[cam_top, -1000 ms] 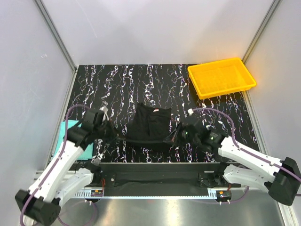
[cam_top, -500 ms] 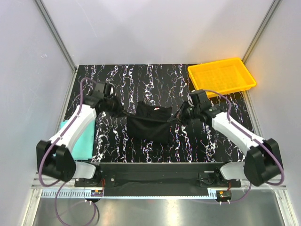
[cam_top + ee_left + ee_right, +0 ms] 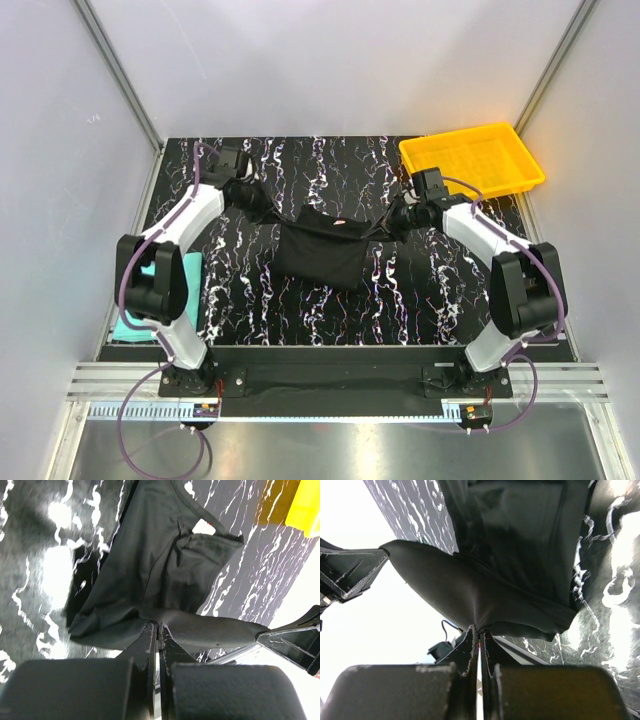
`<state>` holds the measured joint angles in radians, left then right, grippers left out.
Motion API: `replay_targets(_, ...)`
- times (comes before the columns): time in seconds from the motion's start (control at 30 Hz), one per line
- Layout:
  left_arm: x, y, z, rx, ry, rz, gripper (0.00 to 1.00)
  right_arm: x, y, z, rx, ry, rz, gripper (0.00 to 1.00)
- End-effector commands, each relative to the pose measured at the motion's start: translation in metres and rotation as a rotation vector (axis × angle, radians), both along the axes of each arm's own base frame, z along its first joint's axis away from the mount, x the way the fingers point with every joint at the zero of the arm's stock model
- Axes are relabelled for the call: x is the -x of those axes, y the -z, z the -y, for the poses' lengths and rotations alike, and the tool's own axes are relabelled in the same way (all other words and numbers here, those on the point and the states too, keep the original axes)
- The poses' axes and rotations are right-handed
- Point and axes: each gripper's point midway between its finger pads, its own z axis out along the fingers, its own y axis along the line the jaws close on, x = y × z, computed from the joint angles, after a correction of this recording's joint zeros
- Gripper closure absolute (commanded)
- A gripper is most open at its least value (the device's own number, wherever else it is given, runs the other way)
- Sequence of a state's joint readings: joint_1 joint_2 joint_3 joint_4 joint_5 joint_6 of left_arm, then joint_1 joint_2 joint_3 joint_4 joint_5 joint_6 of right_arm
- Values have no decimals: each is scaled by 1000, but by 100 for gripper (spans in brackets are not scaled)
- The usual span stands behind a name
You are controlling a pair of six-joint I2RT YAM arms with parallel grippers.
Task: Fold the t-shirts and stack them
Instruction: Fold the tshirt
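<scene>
**A:** Where's the black t-shirt [image 3: 320, 252]?

**B:** In the middle of the tabletop [image 3: 430, 290]. Its collar end lies on the surface, and its near edge is lifted and pulled into a line between the two arms. The left gripper [image 3: 262, 208] is clenched on the left end of that edge and the right gripper [image 3: 392, 218] on the right end. Both wrist views show the fingers pressed together with black cloth pinched at their tips.

**A:** So which step is this?

**B:** I'd say a fold in progress, with the raised edge about to be laid over the rest of the shirt. To do it well, both arms should travel together and at the same height. That keeps the edge taut, so it neither sags in the middle nor drags the body sideways. The edge should come down square to the cloth beneath. The fingers should let go only once the fabric rests flat, or the corners may spring back.

**A:** And the count?

**B:** There are two shirts. One is the black one in hand. The other is a teal t-shirt [image 3: 194, 300] at the left edge of the tabletop, toward the near corner and partly hidden by the left arm. I can't tell whether it's folded. There's also one yellow tray [image 3: 470, 165] at the far right corner, well apart from both shirts. Two grippers, both busy with the same garment.
</scene>
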<state>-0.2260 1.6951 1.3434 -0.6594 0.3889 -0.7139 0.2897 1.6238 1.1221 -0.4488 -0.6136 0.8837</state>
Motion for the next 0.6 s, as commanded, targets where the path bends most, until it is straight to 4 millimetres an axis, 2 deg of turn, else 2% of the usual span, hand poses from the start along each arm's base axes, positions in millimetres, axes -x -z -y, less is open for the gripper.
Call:
replay_targets(0.0,-34,-22,7,44,17,99,100,-19,-11,7,-33,-19,24,100)
replay_targets(0.03,-40,-30,7,47,11,121,100,-26,-17,8,-34,-24,46,100)
replay_targets(0.1,-44,-32,5,46,2,125,100,-30,-13,14,-28,-23,25,100)
replay_targets(0.13,-44,-33,3,47,-3,128,100,-34,-18,14,-25,-37,43,100)
replay_targets(0.3,-29,-33,1,75,-12,104,100,-22,-19,14,-33,-66,14,100)
replay_targets(0.37,-13,-33,-1,89,-20,100,100,-9,-13,16,-26,-75,-11,100)
replay_targets(0.4,-6,-33,-2,90,-21,103,100,-2,-20,17,-34,-80,2,100)
replay_targets(0.43,6,-23,-5,83,-22,76,100,10,-13,16,-28,-90,-20,100)
replay_targets(0.47,16,-35,-7,85,-25,113,100,17,-13,17,-23,-93,-21,100)
replay_targets(0.5,23,-36,-9,84,-27,118,100,25,-20,17,-24,-97,0,100)
replay_targets(0.53,37,-27,-13,80,-35,95,100,40,-11,13,-16,-116,-26,100)
replay_targets(0.57,48,-37,-14,88,-35,124,100,48,-12,12,-16,-124,-27,100)
